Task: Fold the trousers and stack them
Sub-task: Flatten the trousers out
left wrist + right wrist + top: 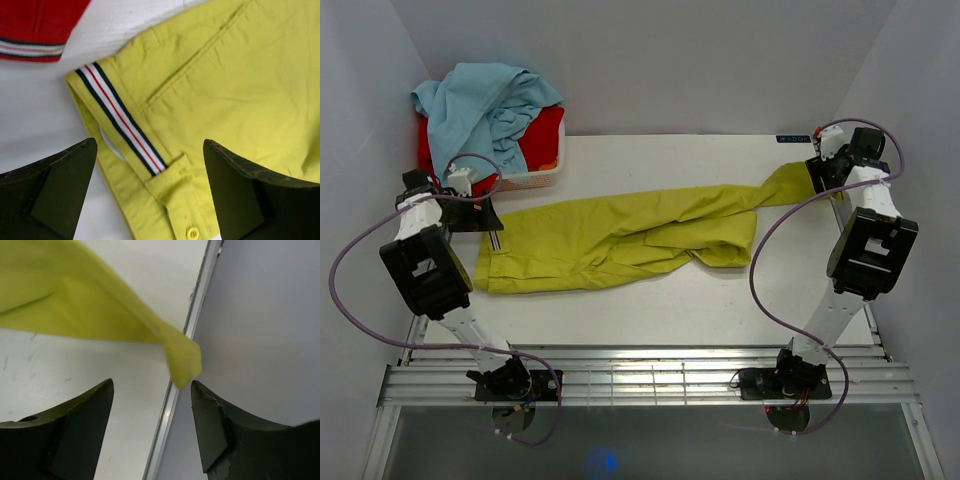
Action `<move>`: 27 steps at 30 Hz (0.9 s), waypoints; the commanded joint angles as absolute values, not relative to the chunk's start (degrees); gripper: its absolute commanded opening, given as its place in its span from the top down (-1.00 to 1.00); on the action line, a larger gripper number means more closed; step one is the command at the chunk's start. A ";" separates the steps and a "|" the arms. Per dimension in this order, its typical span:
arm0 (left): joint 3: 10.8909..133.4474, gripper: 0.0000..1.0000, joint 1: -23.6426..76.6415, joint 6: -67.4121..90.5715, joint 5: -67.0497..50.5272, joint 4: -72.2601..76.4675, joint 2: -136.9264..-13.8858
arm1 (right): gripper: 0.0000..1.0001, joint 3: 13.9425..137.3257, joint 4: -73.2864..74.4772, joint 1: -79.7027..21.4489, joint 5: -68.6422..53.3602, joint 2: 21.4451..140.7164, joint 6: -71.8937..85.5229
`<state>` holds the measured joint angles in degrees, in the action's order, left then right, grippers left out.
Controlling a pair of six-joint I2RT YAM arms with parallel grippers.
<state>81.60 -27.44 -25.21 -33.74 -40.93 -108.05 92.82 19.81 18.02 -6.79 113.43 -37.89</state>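
Your left claw (150, 145) hangs spread over the striped waistband (120, 120) of the trousers (610, 240). Your right claw (151, 384) is spread too, at the far-right leg end (182, 360).

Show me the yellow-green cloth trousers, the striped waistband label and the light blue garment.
yellow-green cloth trousers (620, 240): top external view, upper leg cloth
striped waistband label (120, 117): left wrist view, mid-stripe
light blue garment (480, 105): top external view, bunched middle

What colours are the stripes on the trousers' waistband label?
The label is striped navy, white and red; clearest in the left wrist view.
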 commanded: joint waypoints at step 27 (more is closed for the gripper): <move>67.42 -0.87 -28.22 -45.88 -32.97 -48.35 -97.99 | -0.03 55.29 15.40 -21.53 6.66 91.75 -44.20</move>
<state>68.99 -29.85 -47.33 -34.41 -53.89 -97.30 56.36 23.03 -21.06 -1.06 90.63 -43.31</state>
